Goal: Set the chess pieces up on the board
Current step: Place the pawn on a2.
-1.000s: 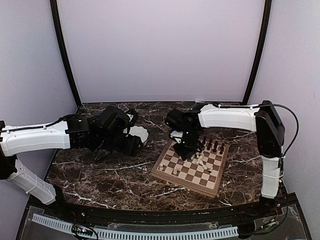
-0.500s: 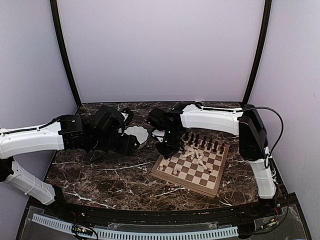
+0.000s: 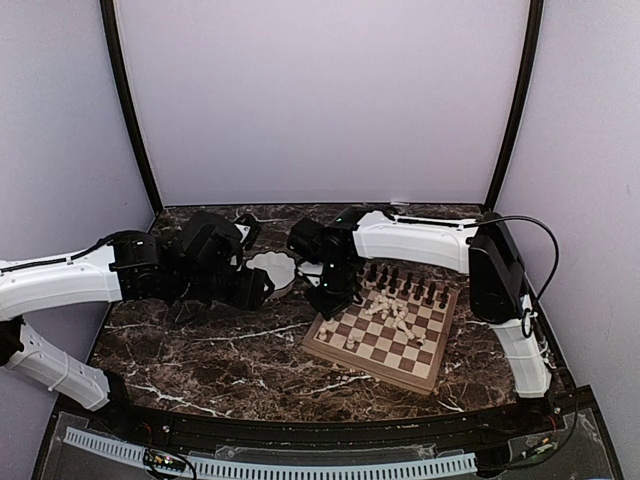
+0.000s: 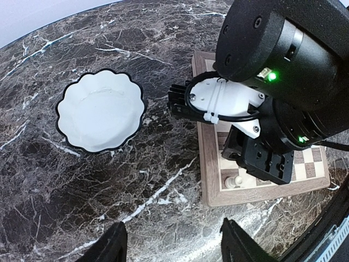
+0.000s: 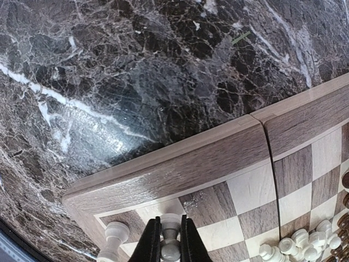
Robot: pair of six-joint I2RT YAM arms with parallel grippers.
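The board (image 3: 372, 364) lies right of centre on the marble table. Dark chess pieces (image 3: 410, 285) stand along its far edge and pale ones (image 3: 395, 315) lie heaped in its middle. My right gripper (image 5: 169, 220) is shut on a pale pawn (image 5: 170, 240) and holds it over the squares by the board's left rim (image 5: 218, 158). Another pale piece (image 5: 113, 237) stands just beside it. My left gripper (image 4: 174, 243) hangs open over bare marble between the bowl and the board's corner, with nothing between its fingers.
A white scalloped bowl (image 3: 275, 268), which looks empty in the left wrist view, sits left of the board. The right arm's wrist (image 4: 272, 71) hangs over the board's left side, close to my left gripper. One pale pawn (image 4: 233, 180) stands at the board's near left corner.
My right gripper has swung left across the board to its left edge. The left arm has drifted slightly left and stayed open.
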